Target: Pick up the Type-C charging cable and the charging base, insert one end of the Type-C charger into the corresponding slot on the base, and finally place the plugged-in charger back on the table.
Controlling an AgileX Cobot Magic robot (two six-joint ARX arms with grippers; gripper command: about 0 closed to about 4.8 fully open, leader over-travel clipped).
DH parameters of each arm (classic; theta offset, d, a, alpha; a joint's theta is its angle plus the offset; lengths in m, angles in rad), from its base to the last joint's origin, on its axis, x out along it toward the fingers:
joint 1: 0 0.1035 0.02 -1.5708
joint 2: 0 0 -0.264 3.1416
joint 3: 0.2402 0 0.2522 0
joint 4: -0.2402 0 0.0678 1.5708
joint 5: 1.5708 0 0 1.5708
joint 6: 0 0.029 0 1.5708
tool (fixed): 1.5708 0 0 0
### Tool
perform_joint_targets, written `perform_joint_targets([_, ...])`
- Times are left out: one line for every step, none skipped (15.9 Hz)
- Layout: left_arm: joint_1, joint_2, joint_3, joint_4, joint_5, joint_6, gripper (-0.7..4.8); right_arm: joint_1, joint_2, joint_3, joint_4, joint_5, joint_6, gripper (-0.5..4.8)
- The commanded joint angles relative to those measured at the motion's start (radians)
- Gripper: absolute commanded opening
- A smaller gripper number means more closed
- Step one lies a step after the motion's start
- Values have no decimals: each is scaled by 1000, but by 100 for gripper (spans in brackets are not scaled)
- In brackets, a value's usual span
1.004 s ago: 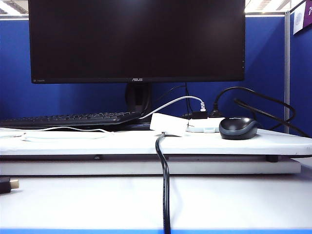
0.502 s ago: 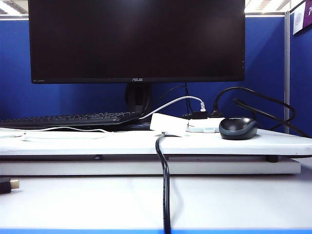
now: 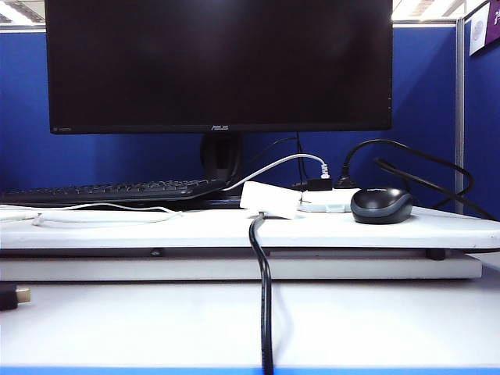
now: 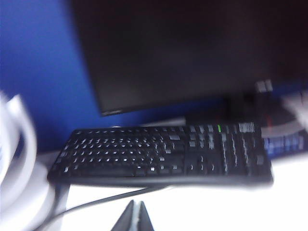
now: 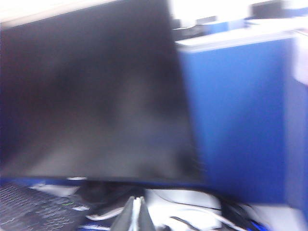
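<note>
exterior view sharp and evenly lit, ceiling lights at both upper corners, soft shadows under the raised board (image 3: 234,269). both wrist views smeared with motion blur, the tabletop (image 4: 216,207) blown out white, monitor (image 5: 91,96) hazy.

The white charging base (image 3: 270,198) lies on the raised board, well apart from the looped Type-C charging cable (image 3: 101,212).

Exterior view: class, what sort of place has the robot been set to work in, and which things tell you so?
Most likely an office cubicle desk: an ASUS monitor stands over a black keyboard and a black mouse, with blue partition panels behind the white table.
</note>
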Motion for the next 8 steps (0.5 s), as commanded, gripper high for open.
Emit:
perform_joint_targets([-16,167,122,-210,90,143,-4,76,166,129,-3,-35,-37,-8])
perform_joint_targets([-28,230,160,-277,66,39,-4,119,226,168,-9,-80,-37,-8])
perform_joint_targets([-33,271,175,-306,25,-34,-4,156,261,186,-7,-91,-37,-8])
perform_joint_targets([-38,305,182,-323,0,-79,-4,180,278,192,-7,-90,-37,-8])
perform_joint_targets([-48,348,184,-334,-26,-132,-4,225,298,193,-8,-90,-37,-8])
perform_joint_targets([-64,391,184,-344,-73,-181,-1,262,311,192,-15,-90,-37,-8])
perform_joint_targets([-76,424,186,-351,-111,-205,49,286,321,191,-21,-89,-37,-8])
perform_joint_targets([-96,464,188,-359,-120,-213,212,305,328,191,-30,-89,-37,-8])
